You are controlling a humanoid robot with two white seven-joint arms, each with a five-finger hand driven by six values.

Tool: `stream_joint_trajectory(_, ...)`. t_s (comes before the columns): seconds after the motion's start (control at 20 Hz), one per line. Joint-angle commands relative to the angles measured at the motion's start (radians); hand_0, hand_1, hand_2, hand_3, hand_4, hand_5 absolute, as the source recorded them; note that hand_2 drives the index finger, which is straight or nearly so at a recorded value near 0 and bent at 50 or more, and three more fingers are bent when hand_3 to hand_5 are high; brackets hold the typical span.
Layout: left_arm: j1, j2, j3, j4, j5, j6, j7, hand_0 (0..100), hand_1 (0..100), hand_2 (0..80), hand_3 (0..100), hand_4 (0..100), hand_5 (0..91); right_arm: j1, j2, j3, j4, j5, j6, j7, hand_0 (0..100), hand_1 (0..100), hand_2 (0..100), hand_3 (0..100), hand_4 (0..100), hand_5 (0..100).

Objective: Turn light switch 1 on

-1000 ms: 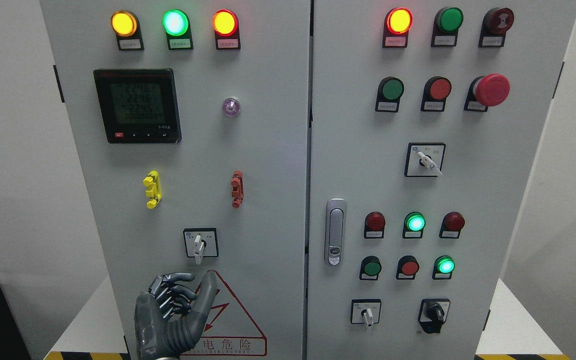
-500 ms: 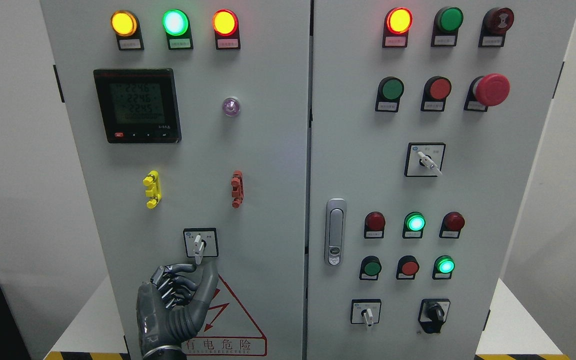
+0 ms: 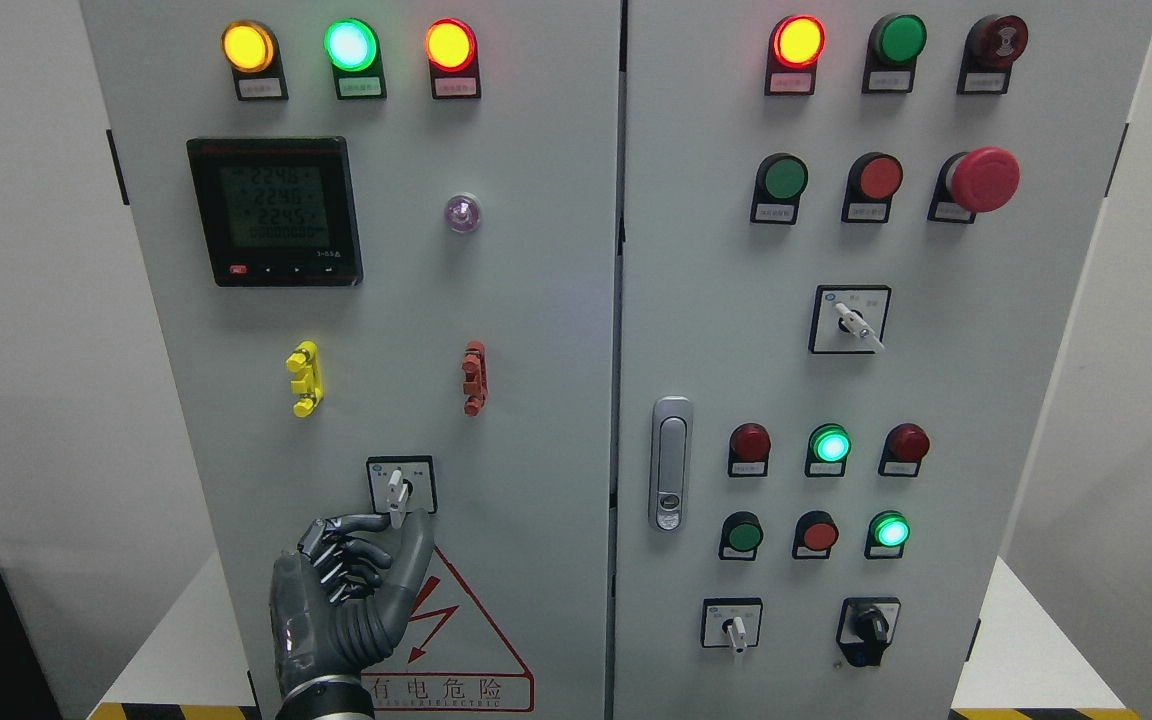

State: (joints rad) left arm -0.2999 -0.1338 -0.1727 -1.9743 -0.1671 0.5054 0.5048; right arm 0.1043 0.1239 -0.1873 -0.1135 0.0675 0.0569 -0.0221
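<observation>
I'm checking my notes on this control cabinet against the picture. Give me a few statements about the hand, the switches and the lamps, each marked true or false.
1. The left hand is just below the selector switch on the left door. True.
2. That switch's lever points down. True.
3. The hand is closed around the door handle. False: the handle is on the right door, well clear of the hand.
4. All three top lamps on the left door are green. False: only the middle lamp is green; the outer two glow orange.
5. The meter is dark. False: its screen shows digits.
</observation>
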Motion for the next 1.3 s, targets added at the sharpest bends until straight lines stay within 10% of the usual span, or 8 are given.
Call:
stream_joint_trajectory(0.0, -0.007, -0.004, 0.005, 0.0, 0.0, 0.001, 0.001, 11, 68, 52.5, 80, 85, 74.7, 0.0, 0.0, 0.0, 0.0, 0.0, 0.0, 0.001, 0, 0, 0, 0, 0, 0)
stream_joint_trajectory(1.25, -0.038, -0.007, 0.002, 0.002, 0.005, 0.038, -0.003, 13, 67, 54.3, 84, 86, 75.4, 0.0, 0.0, 0.0, 0.0, 0.0, 0.0, 0.001, 0, 0, 0, 0, 0, 0)
